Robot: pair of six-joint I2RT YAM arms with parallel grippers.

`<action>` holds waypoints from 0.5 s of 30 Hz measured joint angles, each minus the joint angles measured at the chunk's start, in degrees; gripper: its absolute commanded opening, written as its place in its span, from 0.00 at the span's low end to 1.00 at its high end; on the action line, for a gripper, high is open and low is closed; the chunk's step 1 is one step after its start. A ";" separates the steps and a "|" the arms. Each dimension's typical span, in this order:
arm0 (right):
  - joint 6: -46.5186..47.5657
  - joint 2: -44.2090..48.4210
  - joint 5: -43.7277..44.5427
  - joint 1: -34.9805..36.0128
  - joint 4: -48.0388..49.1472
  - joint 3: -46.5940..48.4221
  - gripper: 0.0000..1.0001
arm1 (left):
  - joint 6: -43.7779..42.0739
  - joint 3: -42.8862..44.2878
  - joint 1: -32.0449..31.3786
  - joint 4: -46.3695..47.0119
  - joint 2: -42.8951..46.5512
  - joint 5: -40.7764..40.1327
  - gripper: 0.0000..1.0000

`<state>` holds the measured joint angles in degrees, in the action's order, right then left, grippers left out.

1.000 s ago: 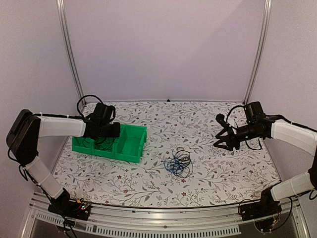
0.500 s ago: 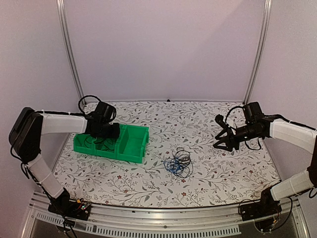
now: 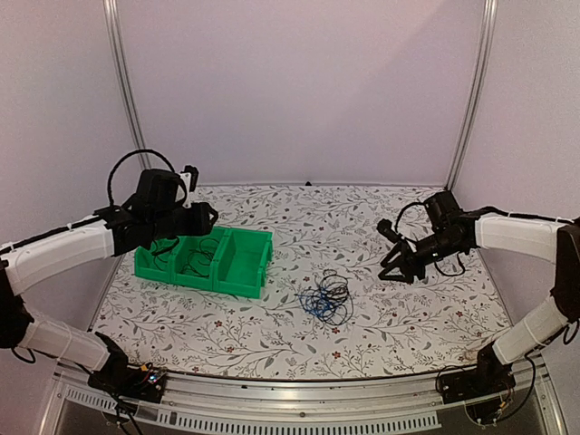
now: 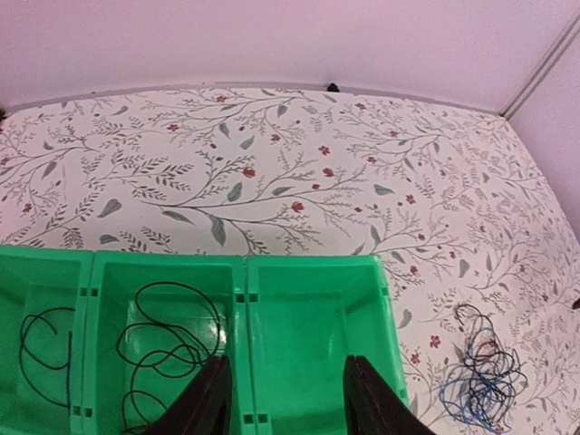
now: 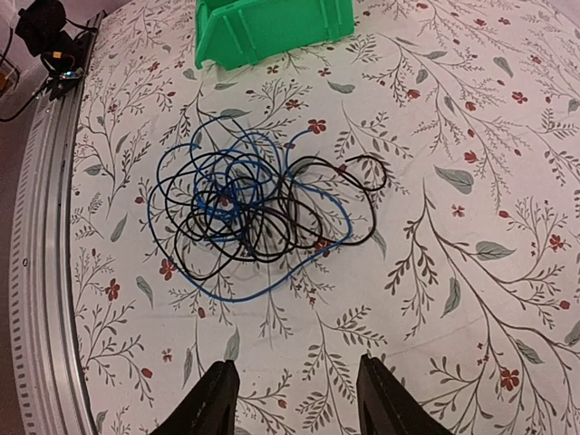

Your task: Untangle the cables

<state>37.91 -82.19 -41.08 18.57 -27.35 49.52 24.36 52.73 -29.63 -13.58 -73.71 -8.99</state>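
Observation:
The cables [image 3: 326, 299] lie as a small blue and black snarl on the flowered table, right of the green bin [image 3: 243, 268]. In the right wrist view the snarl [image 5: 249, 213] sits ahead of my right gripper [image 5: 297, 364], which is open and empty a short way off. In the top view that gripper [image 3: 393, 254] hangs right of the snarl. My left gripper [image 3: 201, 217] is open above the bin. In the left wrist view it [image 4: 285, 364] hovers over the empty right compartment [image 4: 313, 326], with nothing between its fingers. Loose black cables [image 4: 168, 349] lie in the middle and left compartments.
The bin [image 4: 245, 272] has three compartments and stands at the table's left. The near metal rail [image 5: 41, 272] borders the table close to the snarl. Upright frame posts [image 3: 122, 91] stand at the back corners.
My left gripper has opened and risen out of the bin, leaving a black cable in the middle compartment. The right gripper has moved left and lower, toward the snarl.

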 measured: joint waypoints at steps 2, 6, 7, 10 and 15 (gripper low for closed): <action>-0.57 -2.67 -0.22 1.90 -0.31 0.98 0.45 | -0.37 -1.14 -4.31 1.77 2.03 0.44 0.45; -2.38 -9.62 0.13 4.85 -0.83 4.48 0.42 | -0.70 -0.48 -14.73 3.48 0.98 -0.72 0.46; -2.97 -11.13 0.37 5.20 -0.96 5.53 0.42 | -0.90 0.33 -17.84 3.50 -0.11 -1.62 0.46; -4.50 -13.64 1.62 5.44 -1.11 8.59 0.42 | -1.20 2.80 -22.93 4.42 -4.15 -2.49 0.46; -4.42 -17.33 2.34 5.90 -2.08 14.14 0.42 | -0.90 4.68 -26.73 7.23 -11.37 -2.14 0.46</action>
<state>33.50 -99.53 -38.74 24.47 -29.43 63.66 23.46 57.41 -56.36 -6.35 -85.08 -11.14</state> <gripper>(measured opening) 0.418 0.460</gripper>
